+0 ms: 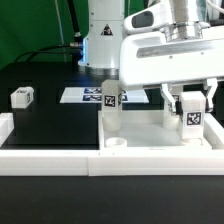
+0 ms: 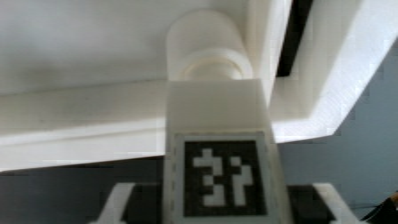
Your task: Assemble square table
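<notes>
Pinched on a held leg (image 1: 192, 120) by the gripper (image 1: 192, 106), one finger pressed against each side and the black-and-white tag facing the exterior camera. Held upright over the table top (image 1: 160, 143), at the end of it on the exterior view's right, inside the raised rim. Cannot tell whether the lower end touches the table top's floor.

From the wrist view, the same held leg (image 2: 222, 120) fills the middle, tag nearest the camera, with the far end pointing toward a rounded corner of the table top (image 2: 71, 110). Too blurred there to say whether seated or still clear of it.

At the table top's other end, on the exterior view's left: a standing leg (image 1: 110, 108), upright, tag forward, just behind an open corner socket (image 1: 117, 143). Well apart from the table top, further to the exterior view's left on the black surface: a loose leg (image 1: 22, 97) lying alone. Between that loose leg and the table top's far edge: the marker board (image 1: 80, 96), flat. Along the table top's near side: the border rail (image 1: 50, 160).
</notes>
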Action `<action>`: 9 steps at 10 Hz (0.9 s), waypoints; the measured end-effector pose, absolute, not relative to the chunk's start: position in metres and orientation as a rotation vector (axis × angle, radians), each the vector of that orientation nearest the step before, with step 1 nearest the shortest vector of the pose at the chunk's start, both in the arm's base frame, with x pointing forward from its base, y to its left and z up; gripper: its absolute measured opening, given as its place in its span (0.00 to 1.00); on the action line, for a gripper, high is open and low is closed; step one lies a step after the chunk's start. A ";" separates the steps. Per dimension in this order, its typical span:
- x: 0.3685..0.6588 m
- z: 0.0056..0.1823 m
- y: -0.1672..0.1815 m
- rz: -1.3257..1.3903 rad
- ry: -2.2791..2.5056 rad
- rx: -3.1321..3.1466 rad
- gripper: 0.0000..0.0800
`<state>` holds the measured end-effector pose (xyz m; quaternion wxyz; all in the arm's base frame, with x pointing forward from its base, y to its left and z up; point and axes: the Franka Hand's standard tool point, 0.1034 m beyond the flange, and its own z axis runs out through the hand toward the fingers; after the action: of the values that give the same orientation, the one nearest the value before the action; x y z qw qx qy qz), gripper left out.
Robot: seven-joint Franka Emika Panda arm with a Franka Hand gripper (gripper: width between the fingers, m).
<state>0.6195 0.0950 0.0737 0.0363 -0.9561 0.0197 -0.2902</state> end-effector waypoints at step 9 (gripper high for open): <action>0.612 0.072 0.119 -0.904 0.107 -2.965 0.77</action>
<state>0.6122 0.1187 0.0718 0.0199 -0.9557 0.0346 -0.2915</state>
